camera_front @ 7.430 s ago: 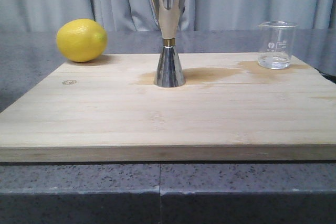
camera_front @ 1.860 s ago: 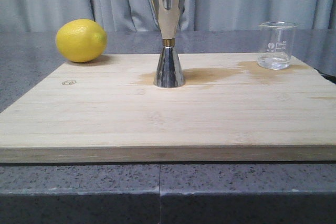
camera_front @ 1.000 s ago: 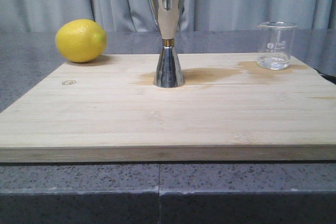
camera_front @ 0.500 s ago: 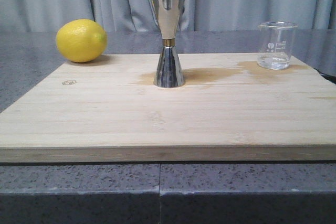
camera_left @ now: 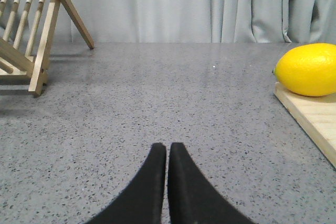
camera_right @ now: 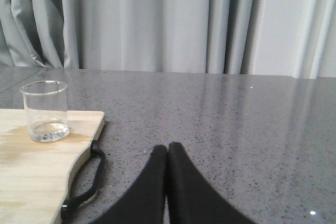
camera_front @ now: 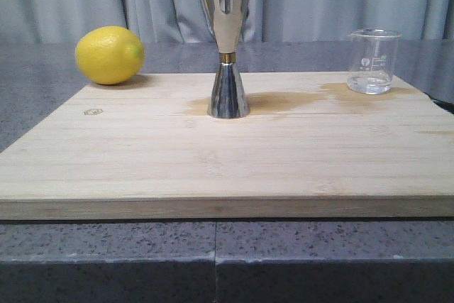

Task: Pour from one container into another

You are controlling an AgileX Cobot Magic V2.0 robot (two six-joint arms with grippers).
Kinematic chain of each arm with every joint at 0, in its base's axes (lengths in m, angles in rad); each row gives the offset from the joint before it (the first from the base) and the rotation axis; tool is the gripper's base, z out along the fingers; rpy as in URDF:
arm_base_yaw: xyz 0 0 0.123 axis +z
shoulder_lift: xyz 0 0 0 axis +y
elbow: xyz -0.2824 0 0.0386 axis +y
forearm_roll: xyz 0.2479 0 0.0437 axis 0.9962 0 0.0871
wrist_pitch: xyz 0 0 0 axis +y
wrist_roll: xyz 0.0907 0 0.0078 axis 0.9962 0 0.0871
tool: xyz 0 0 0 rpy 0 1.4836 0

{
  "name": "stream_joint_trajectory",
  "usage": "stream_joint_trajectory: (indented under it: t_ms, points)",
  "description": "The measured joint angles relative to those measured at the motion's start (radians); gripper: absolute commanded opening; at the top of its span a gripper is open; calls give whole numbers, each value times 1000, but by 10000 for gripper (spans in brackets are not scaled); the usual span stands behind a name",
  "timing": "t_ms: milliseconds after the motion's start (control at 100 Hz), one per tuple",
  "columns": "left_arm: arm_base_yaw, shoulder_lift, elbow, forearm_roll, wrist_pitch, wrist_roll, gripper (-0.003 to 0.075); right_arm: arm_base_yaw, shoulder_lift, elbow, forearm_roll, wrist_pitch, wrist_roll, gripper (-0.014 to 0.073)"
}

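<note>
Front view: the steel jigger [camera_front: 227,47] stands upright near the middle of the far part of a pale wooden cutting board [camera_front: 227,161], with a darker wet-looking stain [camera_front: 298,99] on the wood running from its base toward the glass beaker [camera_front: 372,61]. The beaker stands upright at the board's far right corner, a little clear liquid in its bottom, well apart from the jigger. 1 lemon [camera_front: 110,54] lies at the board's far left corner. Neither arm appears here. Left wrist view: the left gripper [camera_left: 167,150] hangs over the speckled grey countertop [camera_left: 157,98], its 2 black fingers pressed together and empty; the lemon and a board corner lie to one side, a wooden rack [camera_left: 31,24] to the other. Right wrist view: the right gripper [camera_right: 167,150] has its 2 fingers closed on nothing, near the board's edge with its black strap [camera_right: 89,182]; the beaker stands beyond it.
</note>
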Motion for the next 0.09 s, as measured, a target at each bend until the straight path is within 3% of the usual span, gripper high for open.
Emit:
stream_joint_trajectory:
  t_ms: [90]
  points:
    - [0,0,0,0,0,0,-19,0,0,0,0,0,0,-46]
